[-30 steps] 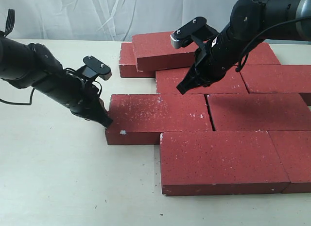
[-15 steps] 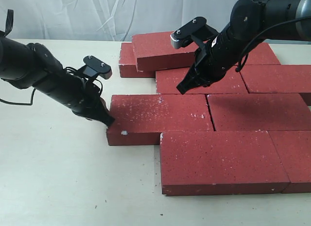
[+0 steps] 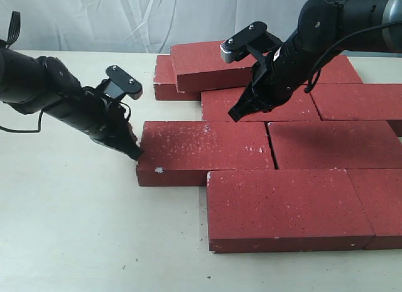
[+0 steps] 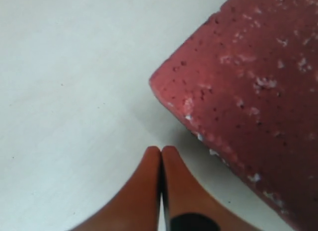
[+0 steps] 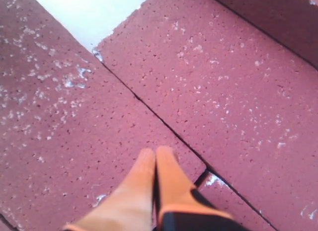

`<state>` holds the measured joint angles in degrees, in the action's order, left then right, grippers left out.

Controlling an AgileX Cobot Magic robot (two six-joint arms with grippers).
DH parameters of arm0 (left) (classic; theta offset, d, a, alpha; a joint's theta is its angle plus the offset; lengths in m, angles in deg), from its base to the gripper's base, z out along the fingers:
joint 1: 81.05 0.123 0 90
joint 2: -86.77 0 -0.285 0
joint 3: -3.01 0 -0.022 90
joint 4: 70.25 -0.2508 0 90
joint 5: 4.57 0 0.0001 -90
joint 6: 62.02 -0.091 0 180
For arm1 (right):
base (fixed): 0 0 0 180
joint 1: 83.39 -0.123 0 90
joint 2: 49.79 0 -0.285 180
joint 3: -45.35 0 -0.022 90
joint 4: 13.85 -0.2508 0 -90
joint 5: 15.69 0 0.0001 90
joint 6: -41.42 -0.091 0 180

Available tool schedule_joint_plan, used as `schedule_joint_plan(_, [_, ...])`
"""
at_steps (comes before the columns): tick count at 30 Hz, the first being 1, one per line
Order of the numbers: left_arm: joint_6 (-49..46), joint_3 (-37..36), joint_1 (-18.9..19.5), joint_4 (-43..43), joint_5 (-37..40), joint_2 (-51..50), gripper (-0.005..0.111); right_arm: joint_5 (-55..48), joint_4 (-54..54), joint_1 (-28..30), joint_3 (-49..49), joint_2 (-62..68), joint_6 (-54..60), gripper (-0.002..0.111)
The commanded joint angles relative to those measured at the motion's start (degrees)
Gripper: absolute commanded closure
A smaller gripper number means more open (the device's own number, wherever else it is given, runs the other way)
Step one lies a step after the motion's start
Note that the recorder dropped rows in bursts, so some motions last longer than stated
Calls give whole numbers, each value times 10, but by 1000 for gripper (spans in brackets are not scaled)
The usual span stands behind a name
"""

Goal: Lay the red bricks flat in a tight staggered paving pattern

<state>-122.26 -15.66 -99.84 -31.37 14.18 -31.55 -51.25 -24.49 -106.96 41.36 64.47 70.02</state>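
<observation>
Several red bricks lie flat in staggered rows on the table. The left brick of the middle row (image 3: 204,151) (image 4: 248,92) juts out leftward. My left gripper (image 3: 134,154) (image 4: 161,150) is shut and empty, its tip low on the table beside that brick's left end, a small gap showing in the wrist view. My right gripper (image 3: 235,115) (image 5: 155,152) is shut and empty, tip just above the seam between the middle-row brick (image 5: 74,126) and the brick behind it (image 3: 257,105) (image 5: 213,77). One brick (image 3: 207,64) at the back leans tilted on another (image 3: 166,78).
Bare cream tabletop (image 3: 75,229) spreads left and in front of the bricks. The front row (image 3: 286,207) and right-hand bricks (image 3: 358,100) run to the picture's right edge. A white curtain hangs behind the table.
My left gripper pushed in at the brick's left end, then drew slightly back and up; the brick nudged a little right and back. The right arm has not moved.
</observation>
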Motion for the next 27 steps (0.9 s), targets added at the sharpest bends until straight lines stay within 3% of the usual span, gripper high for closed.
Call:
schedule_joint_plan(1, [38, 2, 13, -49, 18, 16, 107, 2, 18, 1, 1, 0, 3, 109])
schedule_joint_plan(4, [96, 2, 47, -92, 25, 48, 107, 2, 42, 2, 1, -2, -9, 109])
schedule_joint_plan(8, [136, 2, 87, -59, 12, 89, 107, 64, 84, 2, 1, -11, -13, 109])
schedule_joint_plan(12, [125, 2, 89, 2, -41, 98, 107, 184, 102, 32, 13, -19, -53, 109])
schedule_joint_plan(18, [103, 30, 78, 29, -151, 92, 107, 146, 91, 95, 97, 7, -63, 109])
schedule_joint_plan(27, [103, 215, 78, 44, 57, -2, 107, 35, 52, 151, 272, 108, -64, 109])
